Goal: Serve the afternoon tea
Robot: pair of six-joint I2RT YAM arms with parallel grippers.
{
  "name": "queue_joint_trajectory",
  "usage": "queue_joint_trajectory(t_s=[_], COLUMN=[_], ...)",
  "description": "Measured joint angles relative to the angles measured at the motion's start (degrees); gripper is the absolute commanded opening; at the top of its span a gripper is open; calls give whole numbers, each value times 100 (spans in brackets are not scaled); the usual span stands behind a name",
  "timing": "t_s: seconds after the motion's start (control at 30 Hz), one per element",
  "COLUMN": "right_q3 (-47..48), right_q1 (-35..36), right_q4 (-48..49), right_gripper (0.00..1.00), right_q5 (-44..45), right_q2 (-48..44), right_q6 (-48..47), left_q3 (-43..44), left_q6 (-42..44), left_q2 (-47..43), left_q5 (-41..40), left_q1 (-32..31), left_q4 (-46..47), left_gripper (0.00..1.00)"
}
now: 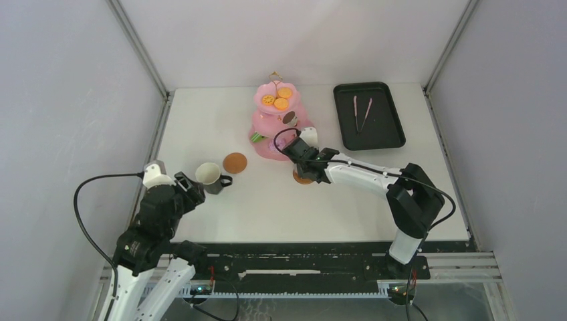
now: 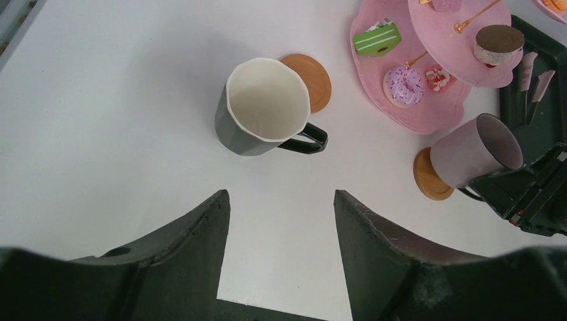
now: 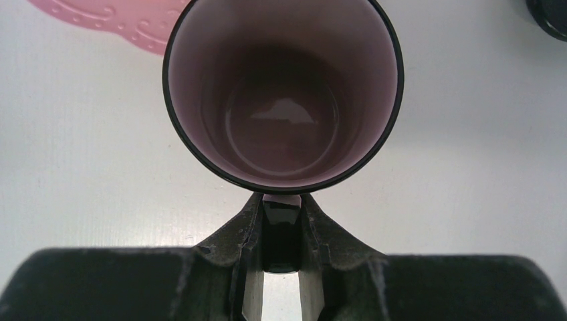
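Two mugs (image 2: pixel 261 107) (image 2: pixel 475 150), two coasters (image 2: pixel 315 77) (image 2: pixel 428 179), one cake stand (image 2: pixel 371 73), one tray (image 1: pixel 386 128)

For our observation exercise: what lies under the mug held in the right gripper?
A round brown coaster, only partly showing; the mug covers the rest. Whether they touch is hidden.

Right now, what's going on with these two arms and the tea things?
The right fingers are shut on the handle of a dark mug with a mauve inside, holding it tilted, base at a round brown coaster beside the pink three-tier cake stand. The left fingers are open, facing a second dark mug, white inside, which stands on the table beside the other brown coaster, not on it.
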Motion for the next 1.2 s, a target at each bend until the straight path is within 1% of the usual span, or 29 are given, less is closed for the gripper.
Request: queue_joint_trajectory(t_s=[0.57, 1.2], right_q3=[-356, -479], right_q1=[66, 409], right_q4=[376, 273], right_gripper=[0, 0], right_q5=[-35, 212], right_q2=[94, 94], right_q6=[166, 431], left_q3=[0, 0], left_q6=[111, 142], left_q2=[96, 96], left_q5=[-4, 0], left_q1=[0, 0], left_q4=[2, 44], left_gripper=[65, 65])
